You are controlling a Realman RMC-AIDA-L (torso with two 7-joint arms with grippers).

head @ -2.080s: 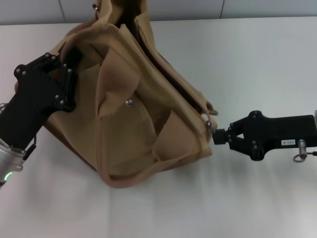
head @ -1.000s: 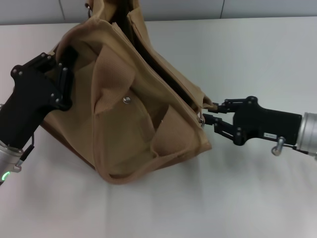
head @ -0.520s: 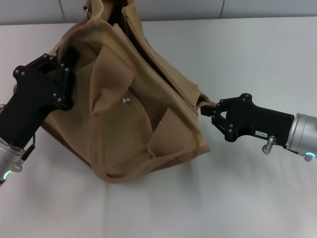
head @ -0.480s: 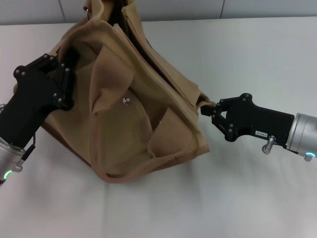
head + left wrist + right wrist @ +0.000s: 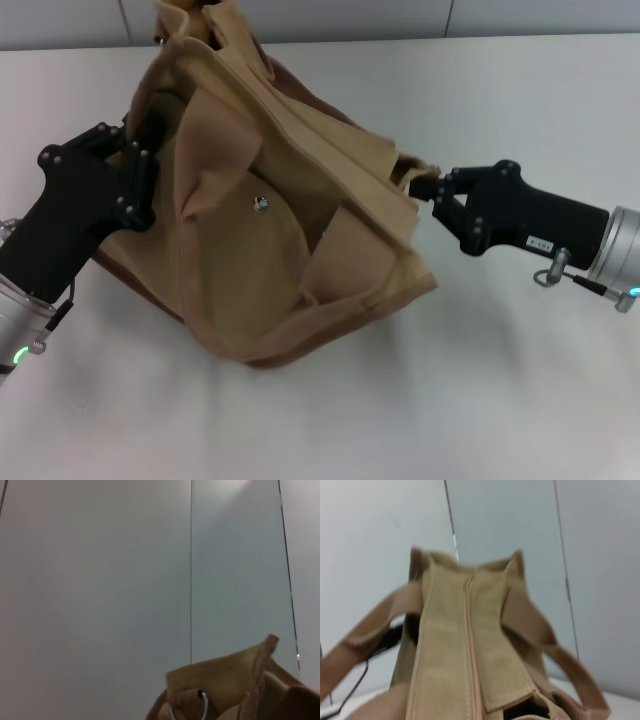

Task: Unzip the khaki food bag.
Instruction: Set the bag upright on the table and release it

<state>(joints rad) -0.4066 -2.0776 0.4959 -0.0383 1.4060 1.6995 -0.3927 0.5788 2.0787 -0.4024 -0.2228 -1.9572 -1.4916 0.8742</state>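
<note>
The khaki food bag lies tilted on the white table, with its pocket flap and silver snap facing up. My left gripper is shut on the fabric of the bag's left side. My right gripper is shut on the bag's right end, where the zipper ends; the metal pull is hidden between the fingers and the fabric. The right wrist view shows the bag's top with the zipper line closed and a handle on each side. The left wrist view shows a bag corner with a metal ring.
The table's far edge meets a grey panelled wall just behind the bag. Both black arms lie low over the table, the left one at the left edge and the right one at the right.
My right gripper opened, came in on the bag's zipper end, shut and rose towards the far side with it. The bag turned slightly and its top swung left. My left gripper kept its hold.
</note>
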